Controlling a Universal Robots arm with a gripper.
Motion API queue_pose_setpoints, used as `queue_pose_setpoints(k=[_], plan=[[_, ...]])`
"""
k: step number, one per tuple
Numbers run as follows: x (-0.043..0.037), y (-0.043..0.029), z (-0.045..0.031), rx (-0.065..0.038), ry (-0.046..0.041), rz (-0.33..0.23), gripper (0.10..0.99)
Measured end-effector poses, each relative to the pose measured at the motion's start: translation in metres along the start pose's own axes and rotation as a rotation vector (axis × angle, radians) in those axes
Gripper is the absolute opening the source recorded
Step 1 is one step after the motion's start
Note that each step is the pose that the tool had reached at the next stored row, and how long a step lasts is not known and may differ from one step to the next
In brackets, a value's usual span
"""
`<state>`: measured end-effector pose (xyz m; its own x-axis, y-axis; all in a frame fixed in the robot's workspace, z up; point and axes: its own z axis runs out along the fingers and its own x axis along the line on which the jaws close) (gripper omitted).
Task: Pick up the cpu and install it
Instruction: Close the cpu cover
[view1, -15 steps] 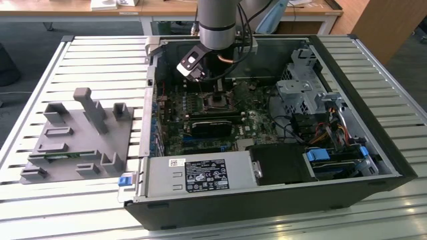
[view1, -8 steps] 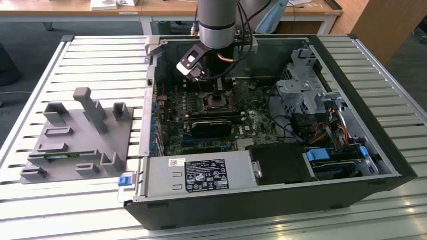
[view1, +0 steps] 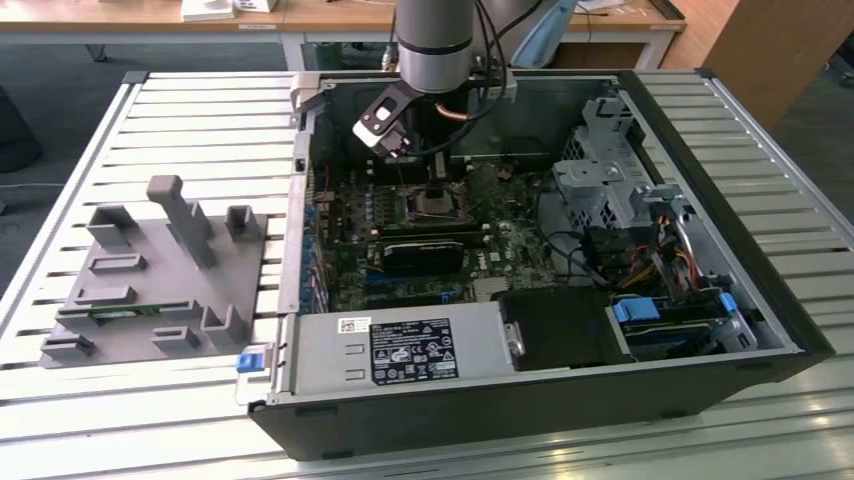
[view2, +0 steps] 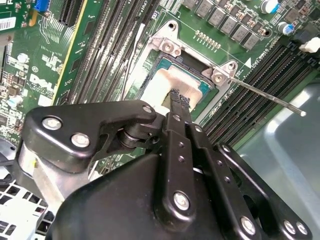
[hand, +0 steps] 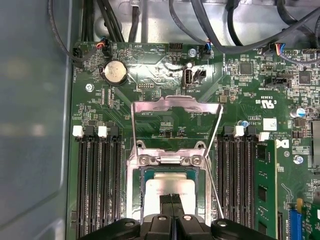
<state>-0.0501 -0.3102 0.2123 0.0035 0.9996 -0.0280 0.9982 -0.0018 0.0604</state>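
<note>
Here the two black metal fingers (hand: 166, 206) are standing pressed together, with no gap between them and nothing held. Their tips are hovering over or just touching the middle of the cpu (hand: 167, 184), the small flat square chip with the silver-grey metal top; I cannot tell which. The chip is lying flat inside the square metal-framed socket (hand: 134, 190) on the green motherboard (hand: 230, 90), so it is looking already placed. In the second wrist view the fingers (view2: 176, 112) are reaching down to the pale top of the chip (view2: 160, 82).

By my judgement, the step in hand is the seating of the chip. To do it well, any pressure should be going straight down and lightly, on the centre of the top, so that the chip is not tilting in its seat. The fingers should also be keeping clear of the raised silver load plate (hand: 175, 106) and of the thin steel lever rod (view2: 270, 98), which is standing open just beside the socket.

Further out, the grey arm (view1: 434, 40) is hanging nearly vertical from above into the open black computer case (view1: 534, 420). The case is resting on the pale slatted bench (view1: 200, 110).
</note>
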Motion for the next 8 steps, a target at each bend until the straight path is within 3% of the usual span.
queue_pose_setpoints(k=[8], plan=[[-0.0001,0.0002,-0.0036,0.0,-0.0001,0.0,0.106]])
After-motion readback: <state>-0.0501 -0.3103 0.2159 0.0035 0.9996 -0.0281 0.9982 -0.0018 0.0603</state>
